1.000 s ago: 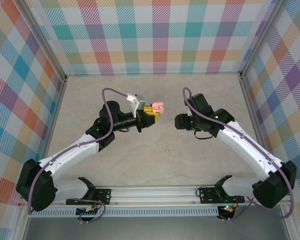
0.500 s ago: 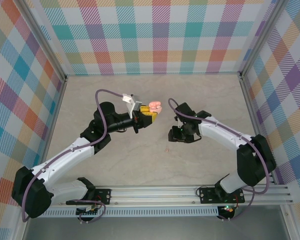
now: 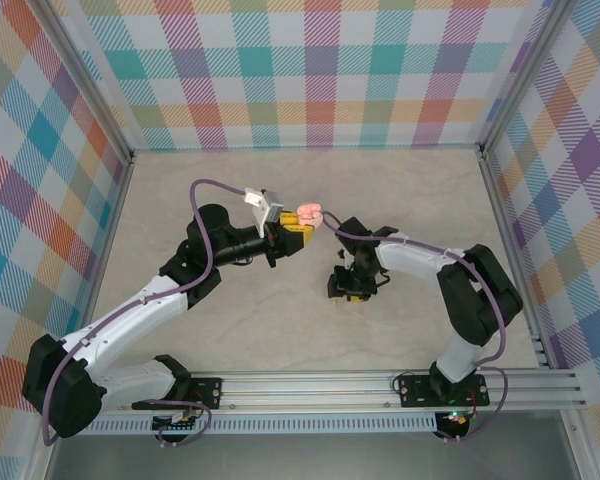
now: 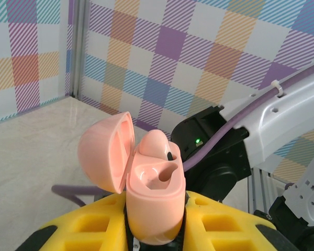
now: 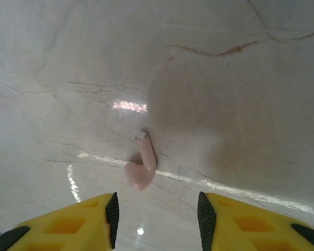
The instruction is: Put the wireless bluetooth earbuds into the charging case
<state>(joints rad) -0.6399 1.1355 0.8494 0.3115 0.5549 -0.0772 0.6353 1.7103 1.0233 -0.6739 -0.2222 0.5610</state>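
Your right gripper point(image 5: 157, 217), fingers spread, can flick the pink earbud point(image 5: 141, 170) away by closing off-centre, while your left gripper point(image 4: 154, 230) pinches the charging case point(image 4: 152, 201).

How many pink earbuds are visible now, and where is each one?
2. One earbud sits in the open case, beside an empty slot. The other earbud lies on the table, just ahead of the open right gripper. Others may be hidden.

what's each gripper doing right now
Left gripper: shut on the open pink charging case.
Right gripper: open, over a pink earbud on the table.
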